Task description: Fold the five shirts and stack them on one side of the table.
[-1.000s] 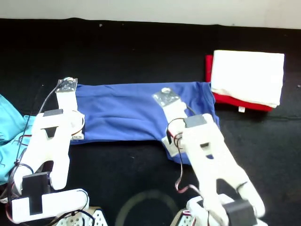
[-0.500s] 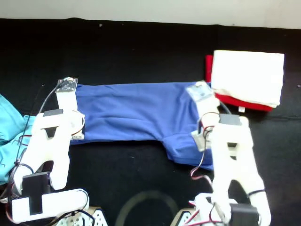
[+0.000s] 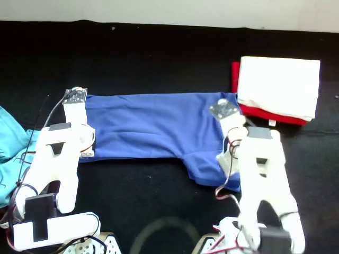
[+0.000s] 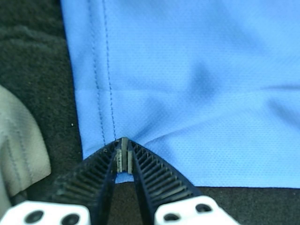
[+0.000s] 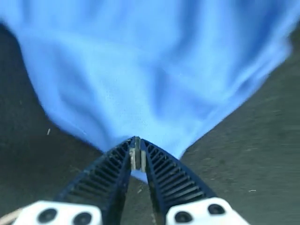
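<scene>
Left gripper [image 4: 123, 153] clenched on shirt [image 4: 187, 70] hem; right gripper [image 5: 136, 157] clenched on opposite end. Best: lift together, cloth taut, edges aligned, no dragging.

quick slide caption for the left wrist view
Left gripper shut on the hemmed corner of the blue shirt, over the black table cover.

Bright, even overhead light; white shirt [image 3: 278, 84] glares; black table [image 3: 159, 53] dark, shadows faint.
</scene>
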